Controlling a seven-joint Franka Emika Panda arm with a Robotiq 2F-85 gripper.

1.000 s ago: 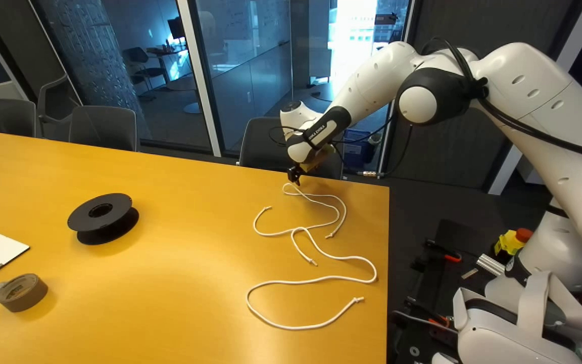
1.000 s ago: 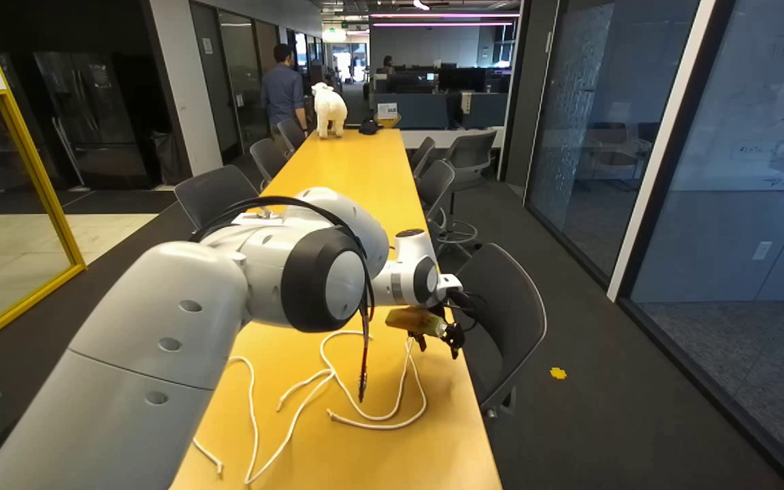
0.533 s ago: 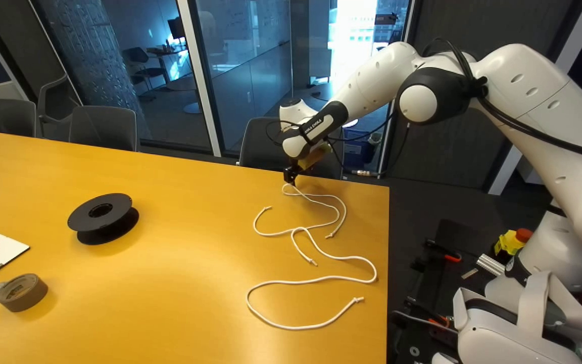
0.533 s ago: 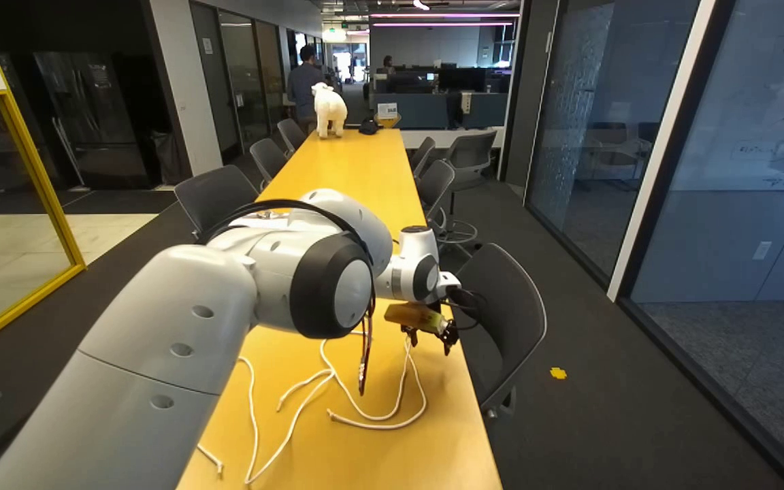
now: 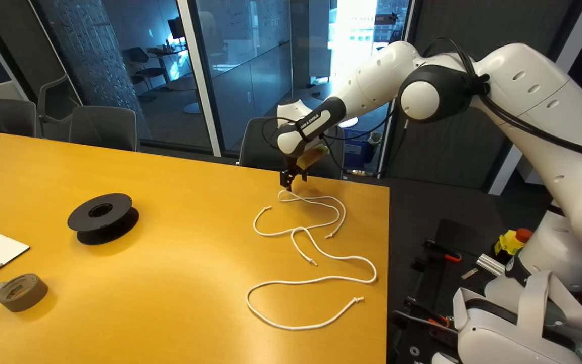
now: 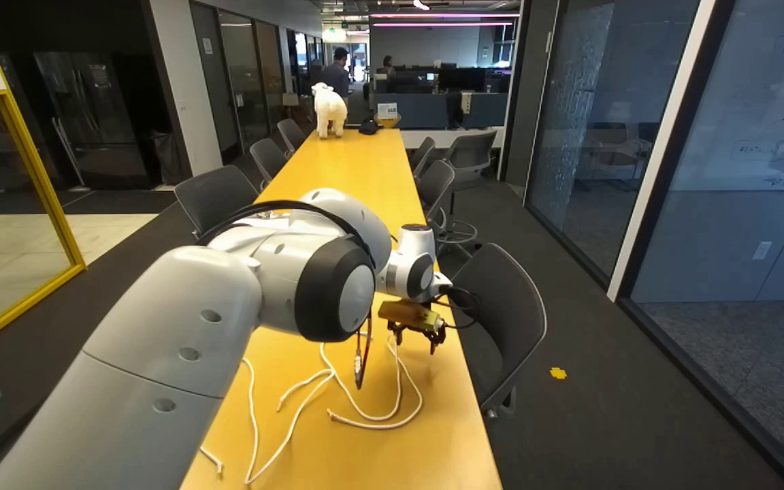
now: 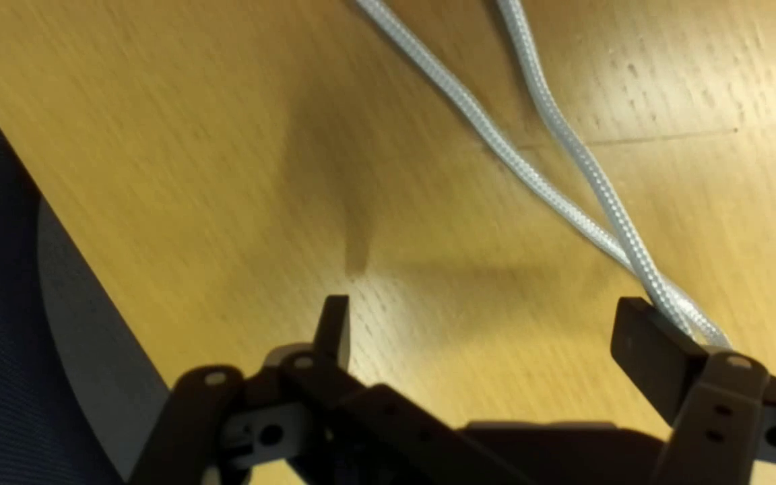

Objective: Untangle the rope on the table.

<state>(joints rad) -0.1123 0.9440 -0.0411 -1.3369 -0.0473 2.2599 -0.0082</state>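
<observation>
White braided rope (image 5: 346,258), loosely looped, on glossy yellow-orange tabletop (image 5: 180,283).
Both exterior views: I have my black two-fingered gripper (image 5: 297,183) low at one rope loop. Wrist view: fingers (image 7: 654,357) wide apart, two strands of rope crossing beside one fingertip, contact unclear to me.

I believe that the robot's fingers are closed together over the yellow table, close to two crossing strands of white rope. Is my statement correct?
Not entirely. The fingers are not closed together: the wrist view shows them standing wide apart. The rest holds: they are over the yellow table, close to two crossing strands of white rope.
</observation>
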